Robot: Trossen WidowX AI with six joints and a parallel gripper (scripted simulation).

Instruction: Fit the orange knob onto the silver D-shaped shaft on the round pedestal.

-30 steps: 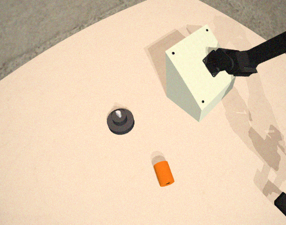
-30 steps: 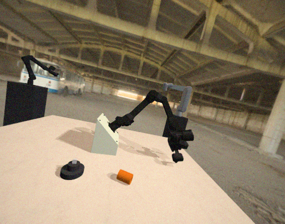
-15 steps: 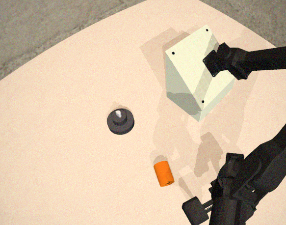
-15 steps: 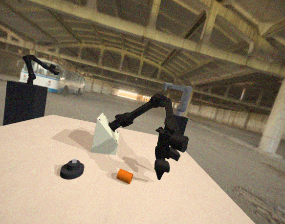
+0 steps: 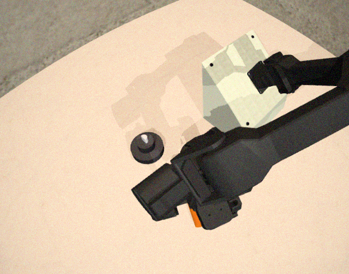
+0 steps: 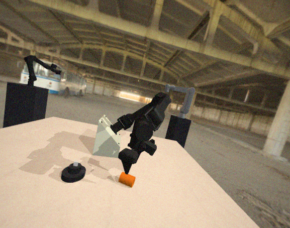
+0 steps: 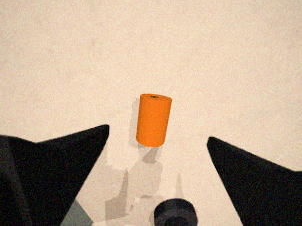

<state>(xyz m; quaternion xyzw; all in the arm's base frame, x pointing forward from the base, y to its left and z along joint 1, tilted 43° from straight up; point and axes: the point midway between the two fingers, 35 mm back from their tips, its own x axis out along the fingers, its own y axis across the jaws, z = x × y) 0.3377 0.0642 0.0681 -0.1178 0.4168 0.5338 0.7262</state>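
Observation:
The orange knob (image 5: pixel 196 219) (image 6: pixel 127 179) (image 7: pixel 154 120) is a plain cylinder lying on its side on the table, with a small hole showing in its far end face in the wrist view. My gripper (image 5: pixel 191 213) (image 6: pixel 127 171) (image 7: pixel 159 135) is open and points down just above the knob, with one finger on each side and neither touching it. In the top view the arm hides most of the knob. The dark round pedestal (image 5: pixel 147 149) (image 6: pixel 73 173) (image 7: pixel 174 214) with the silver shaft (image 5: pixel 144 138) (image 6: pixel 75 164) stands apart, to the knob's left in the exterior view.
A pale wedge-shaped block (image 5: pixel 240 90) (image 6: pixel 106 144) stands behind the pedestal, with the arm's base end fixed to its sloped face. The table's right edge (image 6: pixel 207 179) runs close by. Two dark plinths (image 6: pixel 24 103) (image 6: pixel 177 130) with other arms stand beyond the table.

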